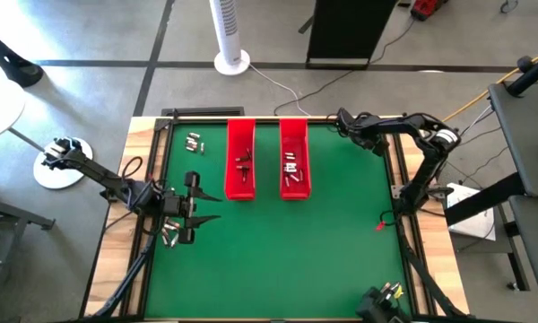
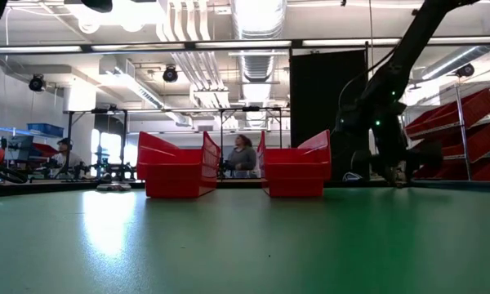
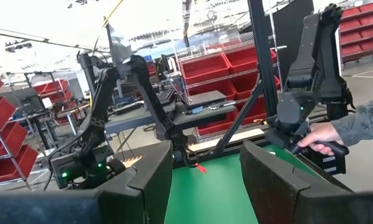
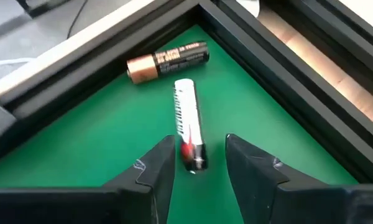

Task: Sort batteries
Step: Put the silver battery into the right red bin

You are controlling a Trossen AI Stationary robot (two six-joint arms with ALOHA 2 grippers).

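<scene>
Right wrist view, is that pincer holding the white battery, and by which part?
Not clearly held: the right pincer straddles the white battery's near end, gaps showing on both sides. The left pincer holds nothing.

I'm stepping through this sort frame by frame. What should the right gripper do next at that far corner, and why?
Probably close and lift. The right gripper stands open with the near end of the white battery between its fingers, not yet clamped. The black and copper battery lies clear beyond it. The left gripper waits open.

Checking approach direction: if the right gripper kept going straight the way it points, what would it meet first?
The right gripper would likely meet the white battery lying between its open fingers, then the black-and-copper battery beyond.
</scene>
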